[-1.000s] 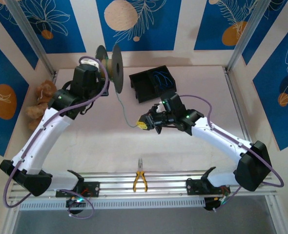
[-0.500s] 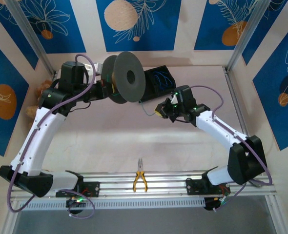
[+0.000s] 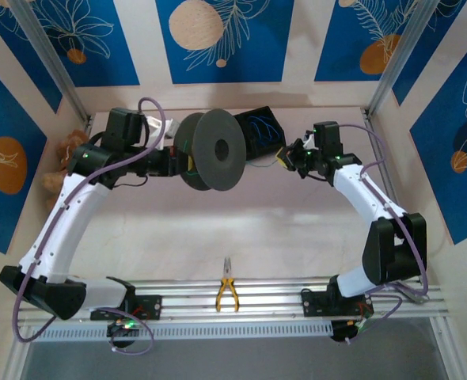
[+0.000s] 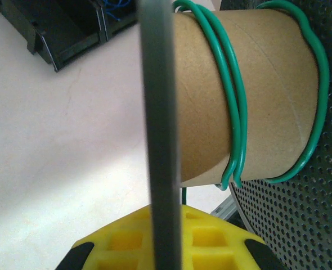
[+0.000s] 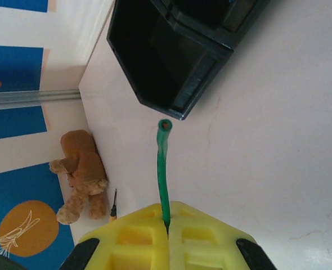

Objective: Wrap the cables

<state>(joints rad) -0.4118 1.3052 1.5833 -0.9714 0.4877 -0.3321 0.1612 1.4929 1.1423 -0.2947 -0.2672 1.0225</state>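
A spool (image 3: 214,150) with dark grey flanges and a cardboard core (image 4: 233,95) hangs above the table at the back centre. My left gripper (image 3: 178,162) is shut on the rim of one flange (image 4: 160,112), which runs between its yellow pads (image 4: 121,242). A green cable (image 4: 233,101) lies in a few loose turns round the core. From the spool the thin green strand (image 3: 257,165) runs right to my right gripper (image 3: 290,157). That gripper (image 5: 167,225) is shut on the cable, whose cut end (image 5: 165,126) sticks out past the pads.
A black bin (image 3: 253,127) (image 5: 177,50) with blue wires inside stands just behind the spool and right gripper. A teddy bear (image 3: 63,162) (image 5: 79,174) sits at the left wall with a small screwdriver (image 5: 114,211) beside it. Yellow-handled pliers (image 3: 227,293) lie at the near edge.
The left arm swung the spool right and turned its flange toward the top camera. The right gripper carried the cable end back and right, toward the bin.
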